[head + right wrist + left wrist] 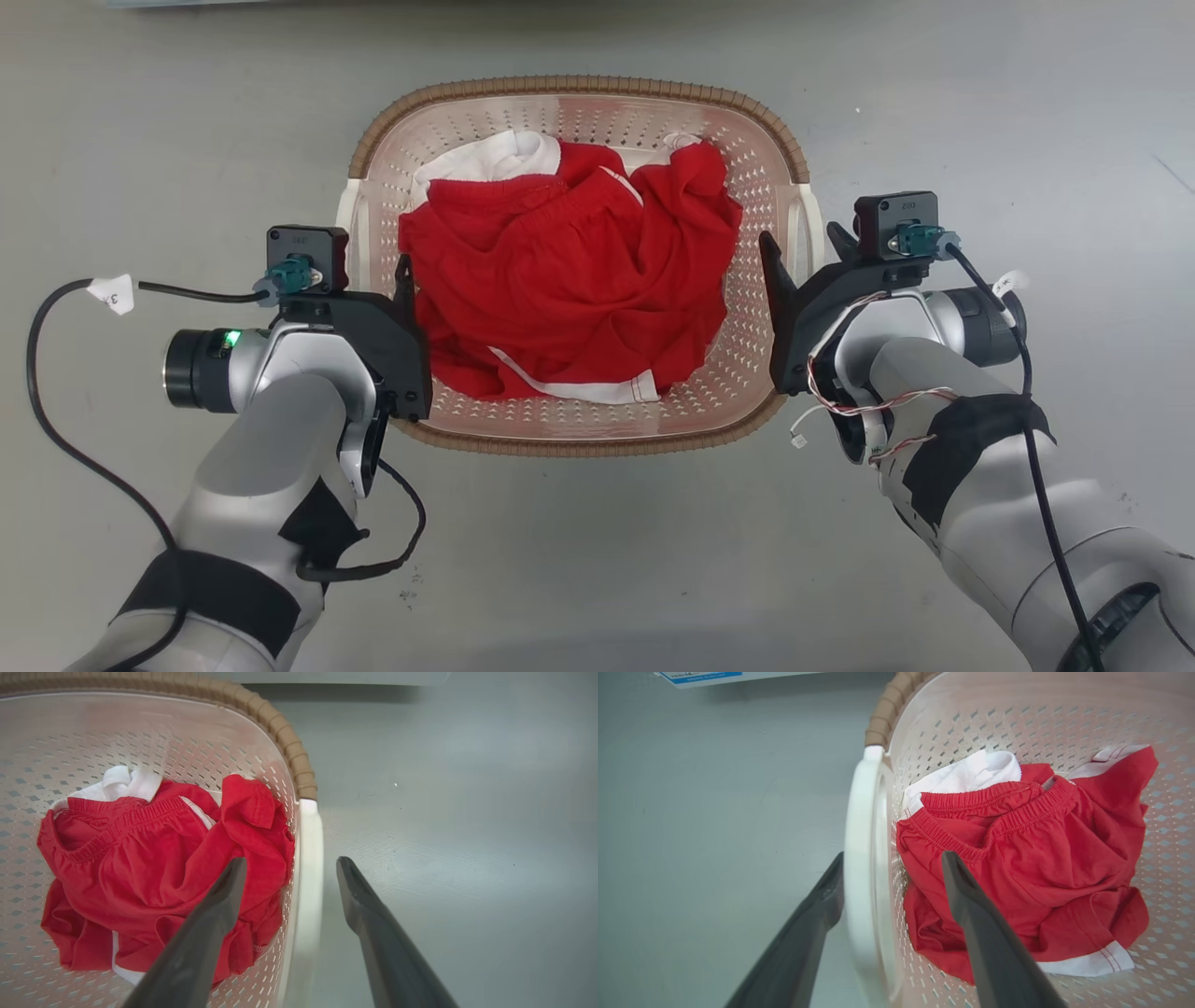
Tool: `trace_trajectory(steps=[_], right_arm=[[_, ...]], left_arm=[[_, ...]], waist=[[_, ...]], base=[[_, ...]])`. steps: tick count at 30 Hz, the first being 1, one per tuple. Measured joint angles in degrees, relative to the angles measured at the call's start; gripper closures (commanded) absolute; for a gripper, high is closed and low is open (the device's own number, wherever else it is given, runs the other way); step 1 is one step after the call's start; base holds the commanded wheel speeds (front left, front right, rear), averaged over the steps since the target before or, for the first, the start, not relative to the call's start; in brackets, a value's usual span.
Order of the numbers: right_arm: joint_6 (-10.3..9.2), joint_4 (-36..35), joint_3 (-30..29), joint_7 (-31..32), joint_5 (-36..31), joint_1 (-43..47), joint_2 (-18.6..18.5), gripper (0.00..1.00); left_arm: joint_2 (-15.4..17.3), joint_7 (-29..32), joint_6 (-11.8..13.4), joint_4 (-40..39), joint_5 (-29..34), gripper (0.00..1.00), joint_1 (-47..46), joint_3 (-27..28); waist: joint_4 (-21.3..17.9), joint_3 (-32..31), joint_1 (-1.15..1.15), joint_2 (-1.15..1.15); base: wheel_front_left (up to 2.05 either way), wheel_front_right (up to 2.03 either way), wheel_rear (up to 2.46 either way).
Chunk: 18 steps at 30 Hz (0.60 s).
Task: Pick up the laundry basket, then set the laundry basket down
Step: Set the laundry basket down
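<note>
Head view: laundry basket (579,86) sits on the grey floor (140,140), red clothes (569,280) inside; left gripper (378,275) and right gripper (801,245) at opposite ends, likely for a two-arm lift. Left wrist view: fingers (971,905) spread, straddling white left handle (859,858), not clamped. Right wrist view: same, spread astride right handle (308,882).

Floor (597,560) — smooth, uniform grey, matte finish, no seams in any view. Surface marks: a cluster of small dark specks (408,593) low in the head view and a faint diagonal scratch (1172,173) near its right edge. A white panel with a blue label (700,676) sits at the top left of the left wrist view. A pale edge (345,677) borders the floor at the top of the right wrist view, with a shadow band beneath it. Lighting is diffuse — shadows are soft-edged.
</note>
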Motion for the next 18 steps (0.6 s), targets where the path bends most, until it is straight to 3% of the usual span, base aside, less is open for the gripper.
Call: trace_trajectory(steps=[18], right_arm=[[0.26, 2.34, 0.03, -4.79, 0.0, 2.12, 0.01, 0.0]], left_arm=[[0.04, -5.08, -1.86, 1.35, -0.15, 0.0, 4.03, 0.53]], waist=[[0.29, -7.64, 0.0, 0.0]], base=[[0.0, 0.0, 0.0]])
